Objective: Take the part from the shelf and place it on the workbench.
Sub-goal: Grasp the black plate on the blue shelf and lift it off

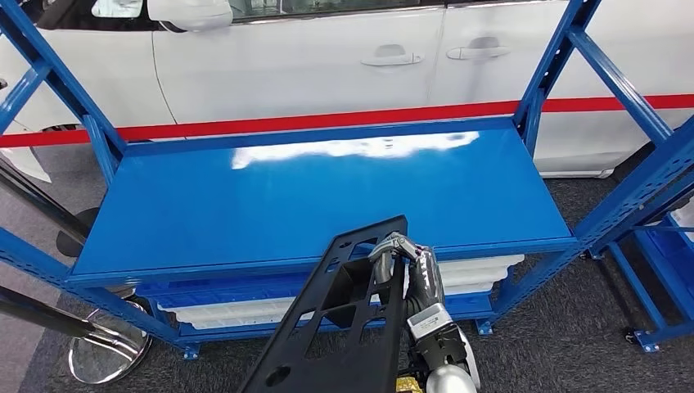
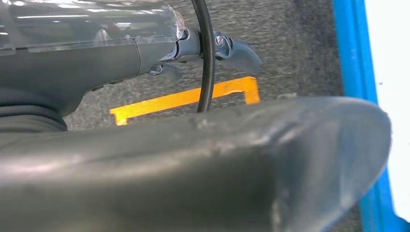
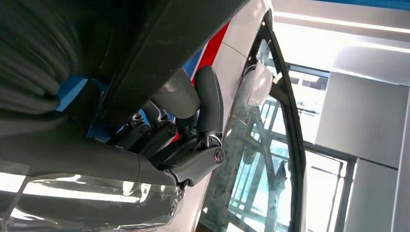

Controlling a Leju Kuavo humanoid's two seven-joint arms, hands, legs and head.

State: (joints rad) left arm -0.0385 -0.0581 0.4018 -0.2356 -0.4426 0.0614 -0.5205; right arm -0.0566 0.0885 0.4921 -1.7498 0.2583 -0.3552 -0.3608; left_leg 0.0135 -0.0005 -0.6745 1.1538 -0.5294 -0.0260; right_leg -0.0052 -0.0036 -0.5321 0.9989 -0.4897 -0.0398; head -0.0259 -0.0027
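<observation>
One black part (image 1: 340, 327), a long flat panel with cut-outs, is all there is to carry, and it is already off the blue shelf (image 1: 327, 192), tilted up in front of the shelf's near edge with its top corner overlapping that edge in the head view. To the left of the shelf, shiny metal post bases stand on the grey carpet. The left hand (image 2: 227, 50) hangs over carpet and an orange floor marking (image 2: 183, 99) beside a blue shelf leg, helping to hold the panel; whether its fingers are spread or curled I cannot tell from the little that shows. Right of the part's middle, the right hand (image 1: 409, 266) has its fingers wrapped round the panel's upper edge, and the wrist view shows those fingers (image 3: 208, 101) curled under the dark panel, so it is gripping the part. By my reading the taking step is done and the carry is in hand; the desk is nowhere to be seen, so the next move calls for turning away from the shelf while keeping the long panel clear of the uprights. Behind the shelf stand one white car (image 1: 327, 57) and one red barrier band (image 1: 327, 121)
</observation>
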